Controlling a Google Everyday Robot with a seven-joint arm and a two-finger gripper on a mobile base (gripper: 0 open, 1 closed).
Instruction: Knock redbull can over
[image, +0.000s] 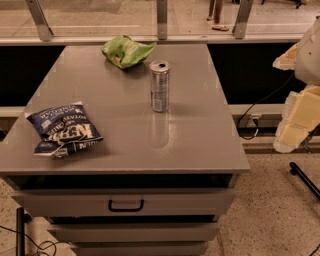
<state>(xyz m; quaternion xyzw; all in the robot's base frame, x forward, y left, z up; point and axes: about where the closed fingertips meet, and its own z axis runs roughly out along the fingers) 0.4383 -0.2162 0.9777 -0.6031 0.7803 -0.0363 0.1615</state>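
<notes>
The redbull can (160, 86) is a slim silver can with blue panels. It stands upright on the grey table top (125, 135), a little behind the middle, with its pull-tab top showing. My gripper (296, 117) shows as pale, blocky parts at the right edge of the view, off the table and well to the right of the can. It touches nothing.
A green snack bag (127, 51) lies at the back of the table, just behind and left of the can. A dark blue chip bag (63, 130) lies at the front left. The table has drawers (125, 204) below. A cable (250, 122) and a window rail (160, 37) are behind.
</notes>
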